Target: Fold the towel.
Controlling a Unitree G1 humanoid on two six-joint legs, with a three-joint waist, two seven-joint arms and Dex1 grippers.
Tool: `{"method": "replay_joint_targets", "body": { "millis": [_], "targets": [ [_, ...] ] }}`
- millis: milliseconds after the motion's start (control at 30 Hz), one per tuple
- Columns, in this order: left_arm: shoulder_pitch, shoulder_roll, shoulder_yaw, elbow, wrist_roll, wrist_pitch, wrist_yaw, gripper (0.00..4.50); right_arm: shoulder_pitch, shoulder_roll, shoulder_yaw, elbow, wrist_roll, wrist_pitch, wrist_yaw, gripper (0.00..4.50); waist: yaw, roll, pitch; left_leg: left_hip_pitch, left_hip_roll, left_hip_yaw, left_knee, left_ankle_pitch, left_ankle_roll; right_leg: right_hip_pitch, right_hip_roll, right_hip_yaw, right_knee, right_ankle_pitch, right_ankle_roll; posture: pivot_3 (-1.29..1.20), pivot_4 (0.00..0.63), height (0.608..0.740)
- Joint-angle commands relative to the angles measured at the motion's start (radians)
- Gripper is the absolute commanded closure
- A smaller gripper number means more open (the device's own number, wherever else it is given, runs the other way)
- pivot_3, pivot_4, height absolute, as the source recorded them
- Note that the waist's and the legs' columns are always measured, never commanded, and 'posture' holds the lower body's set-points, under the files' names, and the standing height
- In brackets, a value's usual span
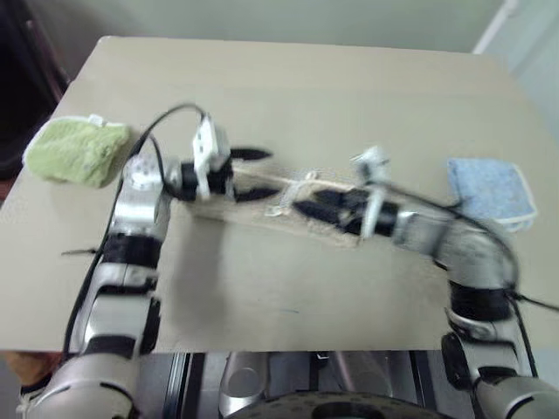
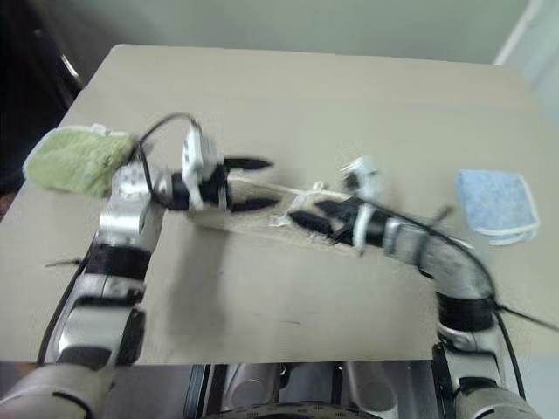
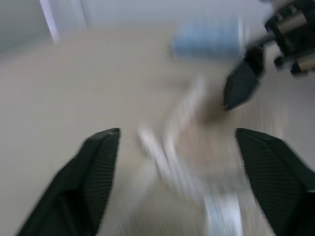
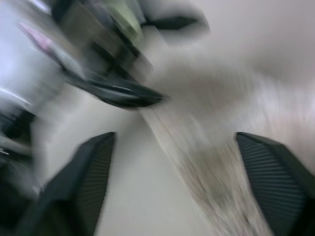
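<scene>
Both arms level above the towel [image 1: 288, 202]

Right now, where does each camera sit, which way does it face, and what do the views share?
Head views: from above, looking forward and down on the table; both arms show, the left gripper and right gripper open over the towel.
Left wrist view: looks along its two open fingers at the towel and light blue cloth.
Right wrist view: looks along its open fingers at the towel.
Shared: the towel; each wrist view catches the other gripper.
</scene>
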Motion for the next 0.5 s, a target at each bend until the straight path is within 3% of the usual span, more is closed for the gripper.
{"method": "replay_joint_targets", "body": {
  "millis": [33,100,167,267,367,500],
  "targets": [
    [0.002,-0.012,0.015,-0.020,-0.038,0.049,-0.027,0.60,-0.014,-0.030,-0.066,-0.076,0.187,-0.042,-0.052,1.58,-0.025,0.001,-0.001,0.005,-0.001,0.001,-0.001,0.000,0.000,0.005,0.000,0.001,-0.002,-0.001,0.001,0.00,0.150,0.703],
    [0.008,-0.009,0.016,-0.030,-0.043,0.067,-0.038,0.60,-0.017,-0.054,-0.059,-0.083,0.225,-0.058,-0.072,1.58,-0.042,0.000,-0.001,0.019,-0.002,0.002,-0.006,-0.002,0.003,0.019,0.000,0.005,-0.008,-0.006,0.005,0.00,0.150,0.703],
    [0.011,-0.006,0.016,-0.036,-0.044,0.077,-0.045,0.60,-0.016,-0.073,-0.048,-0.085,0.245,-0.073,-0.083,1.58,-0.045,0.000,-0.001,0.019,-0.002,0.000,-0.010,0.000,0.004,0.019,0.001,0.005,-0.015,-0.004,0.008,0.00,0.150,0.703],
    [0.020,0.002,0.010,-0.051,-0.052,0.104,-0.075,0.60,0.014,-0.111,-0.030,-0.077,0.214,-0.090,-0.059,2.15,-0.041,0.001,0.000,0.018,-0.002,-0.002,-0.011,0.001,0.004,0.019,0.001,0.003,-0.015,0.000,0.013,0.00,0.150,0.703],
    [0.028,0.002,0.012,-0.064,-0.065,0.135,-0.092,1.11,0.047,-0.146,0.014,-0.073,0.133,-0.111,-0.030,3.06,-0.034,0.001,0.000,0.017,-0.002,-0.003,-0.011,0.001,0.004,0.018,0.001,0.002,-0.015,0.000,0.012,0.00,0.150,0.703],
    [0.063,0.014,0.009,-0.115,-0.097,0.192,-0.132,2.53,0.076,-0.151,0.046,-0.072,0.058,-0.165,-0.002,4.46,-0.033,0.001,0.000,0.016,-0.002,-0.002,-0.011,0.001,0.004,0.017,0.000,0.002,-0.016,0.003,0.009,0.00,0.150,0.703]
  ]
}}
